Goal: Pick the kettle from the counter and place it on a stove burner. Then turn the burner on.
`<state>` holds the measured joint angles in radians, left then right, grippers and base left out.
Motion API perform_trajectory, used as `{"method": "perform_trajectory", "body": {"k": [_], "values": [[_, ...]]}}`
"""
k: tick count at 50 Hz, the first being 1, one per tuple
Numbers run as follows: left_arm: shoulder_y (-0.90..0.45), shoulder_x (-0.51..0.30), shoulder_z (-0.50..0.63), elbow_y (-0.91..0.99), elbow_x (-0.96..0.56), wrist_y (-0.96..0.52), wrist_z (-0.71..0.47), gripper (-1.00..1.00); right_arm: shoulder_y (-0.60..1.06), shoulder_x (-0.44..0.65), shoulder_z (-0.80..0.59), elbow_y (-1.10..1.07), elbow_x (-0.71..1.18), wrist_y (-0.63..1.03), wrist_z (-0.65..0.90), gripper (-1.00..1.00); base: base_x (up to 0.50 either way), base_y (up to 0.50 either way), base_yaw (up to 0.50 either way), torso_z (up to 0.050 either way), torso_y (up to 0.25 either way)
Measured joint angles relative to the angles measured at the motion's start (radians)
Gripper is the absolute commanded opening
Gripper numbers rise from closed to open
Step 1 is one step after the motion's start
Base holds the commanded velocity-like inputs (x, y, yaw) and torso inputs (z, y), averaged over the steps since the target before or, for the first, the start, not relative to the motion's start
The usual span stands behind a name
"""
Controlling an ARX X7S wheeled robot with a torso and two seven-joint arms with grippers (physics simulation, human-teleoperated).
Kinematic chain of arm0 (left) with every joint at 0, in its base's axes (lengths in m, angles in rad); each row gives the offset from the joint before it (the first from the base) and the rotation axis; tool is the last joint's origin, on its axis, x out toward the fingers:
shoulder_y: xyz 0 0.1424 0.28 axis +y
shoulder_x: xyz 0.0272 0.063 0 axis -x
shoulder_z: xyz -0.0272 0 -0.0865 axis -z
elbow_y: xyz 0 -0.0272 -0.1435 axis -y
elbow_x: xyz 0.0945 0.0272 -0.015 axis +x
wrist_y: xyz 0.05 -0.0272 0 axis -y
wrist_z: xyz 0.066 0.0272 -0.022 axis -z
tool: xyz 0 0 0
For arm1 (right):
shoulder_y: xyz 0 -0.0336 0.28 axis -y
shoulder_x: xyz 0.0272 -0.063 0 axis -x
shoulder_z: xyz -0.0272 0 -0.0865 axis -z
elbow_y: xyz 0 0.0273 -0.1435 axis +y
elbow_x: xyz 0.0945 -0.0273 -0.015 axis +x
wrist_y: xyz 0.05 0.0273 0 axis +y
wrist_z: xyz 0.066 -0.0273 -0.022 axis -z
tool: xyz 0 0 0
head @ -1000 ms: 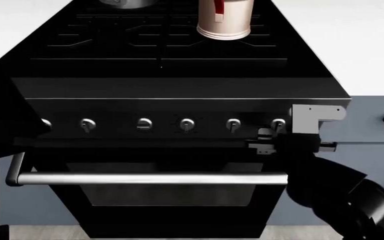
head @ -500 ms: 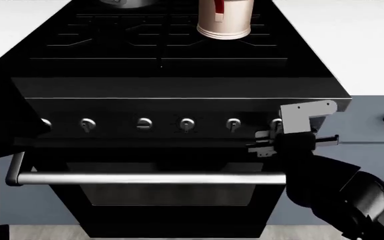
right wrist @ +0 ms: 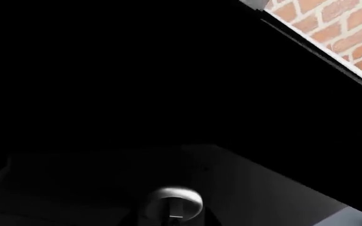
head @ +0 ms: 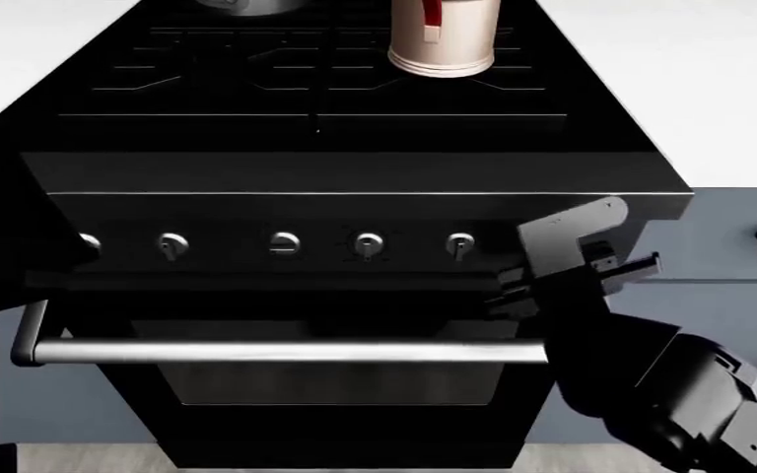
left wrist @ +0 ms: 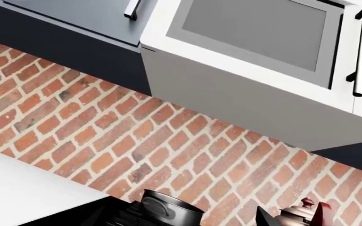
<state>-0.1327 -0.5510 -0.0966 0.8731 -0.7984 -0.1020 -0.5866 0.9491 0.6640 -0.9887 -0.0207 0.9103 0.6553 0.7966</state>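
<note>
The copper-pink kettle with its red handle stands upright on the front right stove burner of the black range; its lid knob also shows in the left wrist view. My right gripper is at the range's front panel, tilted, and hides the rightmost knob. In the right wrist view that silver knob sits between the dark fingers, gripper shut on it. My left arm is a black shape at the left edge; its fingers cannot be made out.
A dark grey pot sits on a back left burner. Several other silver knobs line the panel above the oven door bar. White counter flanks the range. A microwave hangs over the brick wall.
My right gripper has rolled counterclockwise on the rightmost knob and shifted slightly left, so the knob is now covered. Kettle, pot and left arm have not moved.
</note>
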Motion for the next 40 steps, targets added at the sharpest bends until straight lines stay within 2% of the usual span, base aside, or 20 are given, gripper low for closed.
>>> {"method": "perform_trajectory", "body": {"k": [40], "values": [[-0.001,-0.009,0.002,-0.001,-0.007,0.007,-0.008,1.0,0.123,-0.042,-0.202,-0.013,-0.162,0.241,0.013,-1.0,0.0,0.0,0.01,0.0,0.0]]}}
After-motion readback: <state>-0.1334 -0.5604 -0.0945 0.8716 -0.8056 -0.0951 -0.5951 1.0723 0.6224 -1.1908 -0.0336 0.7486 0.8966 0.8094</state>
